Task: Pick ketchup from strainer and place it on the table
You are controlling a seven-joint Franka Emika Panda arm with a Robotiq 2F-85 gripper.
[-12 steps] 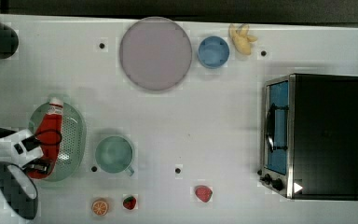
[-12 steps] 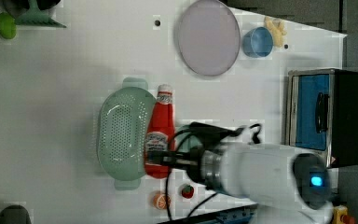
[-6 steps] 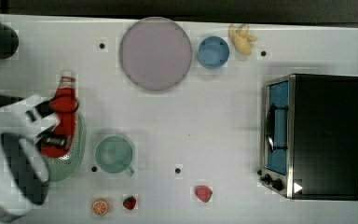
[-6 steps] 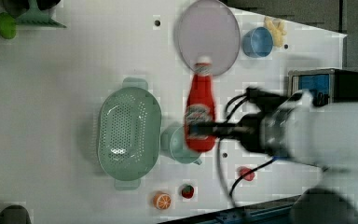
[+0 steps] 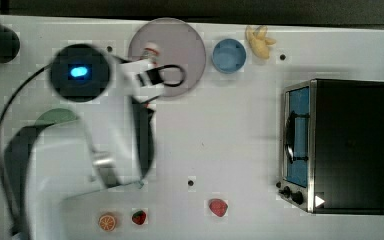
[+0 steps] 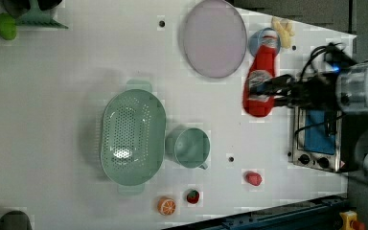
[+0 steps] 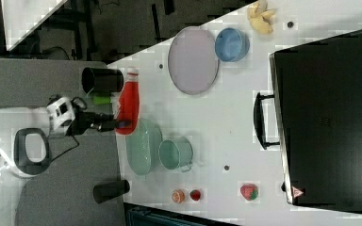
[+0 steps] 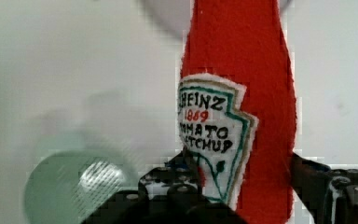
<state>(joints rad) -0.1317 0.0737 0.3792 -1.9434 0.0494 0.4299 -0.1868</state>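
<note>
Gripper [image 6: 274, 93] clamped on the ketchup [image 6: 260, 81], holding it w/ cap end twd the top of the left view, at upper right of frame, betw. the lilac plate [image 6: 214, 38] and the toaster oven [image 6: 316, 139]. Strainer [image 6: 133, 136] sits centre-left of the left view on the table [image 6: 67, 86], well apart from the bottle, mug [image 6: 189, 147] just beside it. Wrist view: label faces cam, fingers [image 8: 168, 179] either side of the bottle's lower body.

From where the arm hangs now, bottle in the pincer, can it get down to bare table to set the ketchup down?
Probably yes. The pincer is shut on the ketchup, held above the table. In the left view, white tabletop lies open between the lilac plate and the toaster oven.
</note>
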